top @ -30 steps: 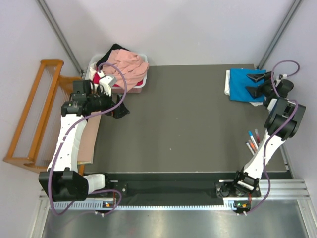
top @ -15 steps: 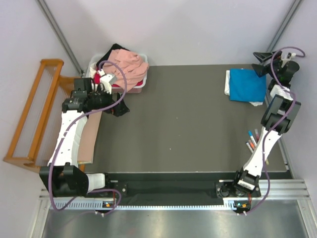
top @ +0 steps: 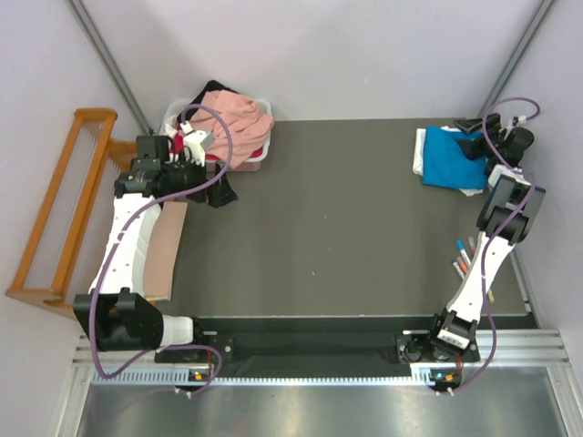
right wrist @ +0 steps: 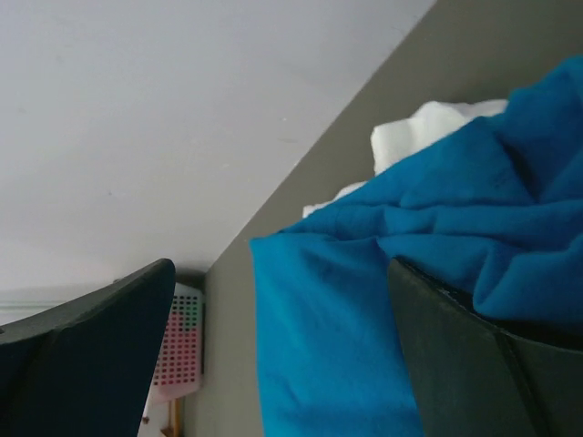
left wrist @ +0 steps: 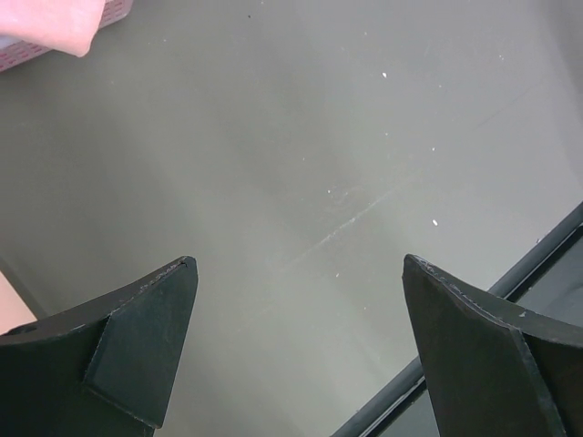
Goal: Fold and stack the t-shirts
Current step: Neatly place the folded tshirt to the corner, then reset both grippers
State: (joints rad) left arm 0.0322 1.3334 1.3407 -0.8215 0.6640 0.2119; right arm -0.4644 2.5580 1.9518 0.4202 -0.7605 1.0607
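Observation:
A folded bright blue t-shirt (top: 448, 159) lies at the table's far right on top of a white t-shirt (top: 420, 151). My right gripper (top: 469, 137) hovers open over its far right edge. In the right wrist view, blue cloth (right wrist: 364, 300) fills the space beyond the open gripper (right wrist: 281, 264), and the white tee (right wrist: 428, 127) peeks out behind. A salmon-pink t-shirt (top: 239, 118) is heaped over red (top: 259, 150) and black (top: 211, 88) ones in the white tub (top: 170, 116) at the far left. My left gripper (top: 221, 189) is open just in front of the tub, above bare table (left wrist: 296, 264).
A wooden slatted rack (top: 64, 209) stands off the table's left side. A brown board (top: 164, 255) lies under my left arm. Several markers (top: 465, 259) lie near the right edge. The tub's perforated wall (right wrist: 178, 350) shows far off in the right wrist view.
My right gripper rose off the blue t-shirt towards the far right corner, then came back down over its far edge. My left gripper shifted slightly towards the tub. Both stayed open.

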